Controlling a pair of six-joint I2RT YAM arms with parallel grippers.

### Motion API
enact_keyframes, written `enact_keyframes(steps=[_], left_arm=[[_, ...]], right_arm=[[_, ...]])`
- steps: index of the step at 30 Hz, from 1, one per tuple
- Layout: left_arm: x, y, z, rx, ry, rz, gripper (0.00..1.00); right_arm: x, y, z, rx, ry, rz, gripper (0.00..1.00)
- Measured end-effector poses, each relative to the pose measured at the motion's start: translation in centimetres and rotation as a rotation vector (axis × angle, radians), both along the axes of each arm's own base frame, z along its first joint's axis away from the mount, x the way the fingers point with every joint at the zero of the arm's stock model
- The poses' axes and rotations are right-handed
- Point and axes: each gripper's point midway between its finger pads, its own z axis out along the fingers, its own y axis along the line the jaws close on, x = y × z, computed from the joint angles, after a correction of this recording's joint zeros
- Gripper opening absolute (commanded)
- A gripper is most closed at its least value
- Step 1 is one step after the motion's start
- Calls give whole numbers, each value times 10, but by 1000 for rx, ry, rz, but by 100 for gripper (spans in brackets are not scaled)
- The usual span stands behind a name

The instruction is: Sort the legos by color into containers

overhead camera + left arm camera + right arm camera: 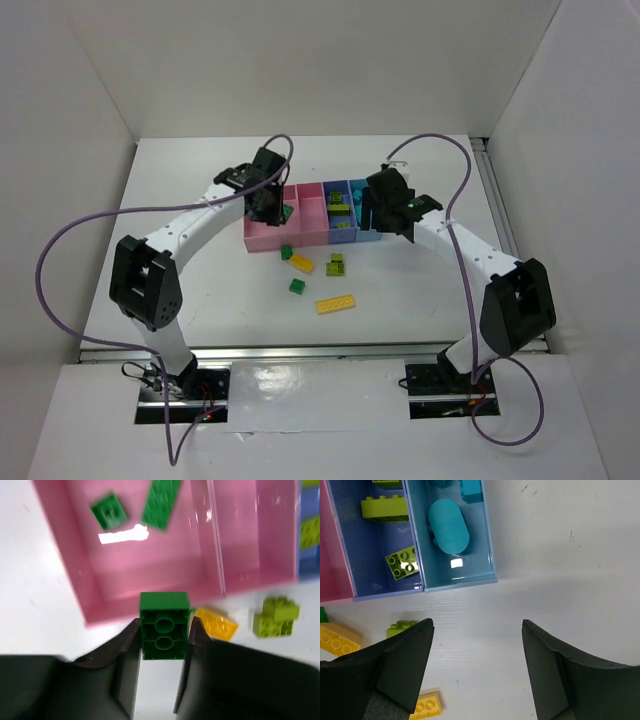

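Observation:
My left gripper [164, 630] is shut on a dark green brick [164, 625], held underside toward the camera over the near wall of the left pink compartment [90, 615]. Two dark green pieces [109, 511] lie inside that compartment. In the top view the left gripper [268, 205] hangs over the tray's left end. My right gripper [477, 625] is open and holds nothing, over bare table just in front of the light blue compartment [490, 545], which holds a cyan piece [448, 526]. Lime bricks [402, 562] lie in the purple-blue compartment [345, 570].
Loose on the table in front of the tray [262, 238] lie a dark green brick [286, 253], a yellow brick [301, 263], a lime cluster [337, 264], another dark green brick [297, 286] and a long yellow plate [335, 304]. White walls enclose the table.

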Motion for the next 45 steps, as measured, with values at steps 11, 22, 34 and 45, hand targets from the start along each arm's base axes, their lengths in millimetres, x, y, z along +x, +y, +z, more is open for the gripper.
enact_keyframes(steps=[11, 22, 34, 45], left_arm=[[35, 6, -12, 48, 20, 49, 64], [-99, -41, -70, 40, 203, -173, 84], [-105, -63, -112, 69, 233, -230, 41], [-98, -51, -101, 82, 259, -209, 17]], right_arm=[[-8, 9, 11, 31, -24, 13, 78], [-14, 19, 4, 32, -6, 41, 78], [-15, 22, -1, 26, 6, 49, 78], [-14, 22, 1, 20, 4, 44, 78]])
